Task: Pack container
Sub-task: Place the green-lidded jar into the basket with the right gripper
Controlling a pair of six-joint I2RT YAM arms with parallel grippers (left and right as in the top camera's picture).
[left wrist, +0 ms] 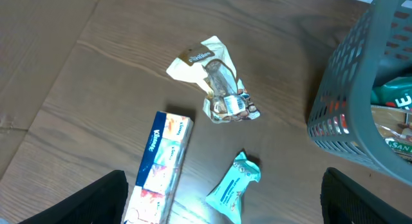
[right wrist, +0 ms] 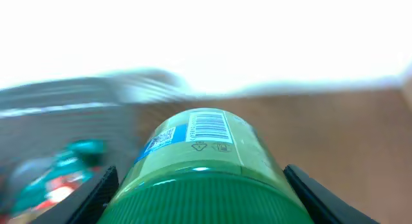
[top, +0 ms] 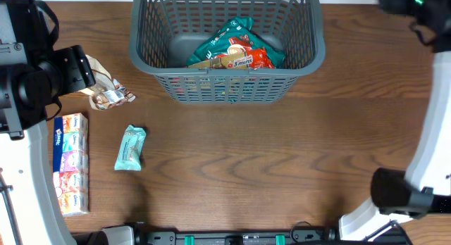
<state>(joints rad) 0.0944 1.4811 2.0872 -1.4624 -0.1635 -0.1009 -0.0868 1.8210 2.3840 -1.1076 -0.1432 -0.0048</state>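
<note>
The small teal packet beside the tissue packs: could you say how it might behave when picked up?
The teal packet looks like a soft film wrapper with crimped ends, so it probably flexes rather than staying stiff. It lies flat on the table, so rolling seems unlikely. Its glossy film may be slightly slippery.

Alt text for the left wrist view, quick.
Three items lie apart on the brown wooden table: a crumpled cream snack wrapper, a long pastel tissue multipack and a small teal packet. The dark grey slotted plastic basket stands at right; dark fingers of the left pincer frame the bottom corners.
</note>
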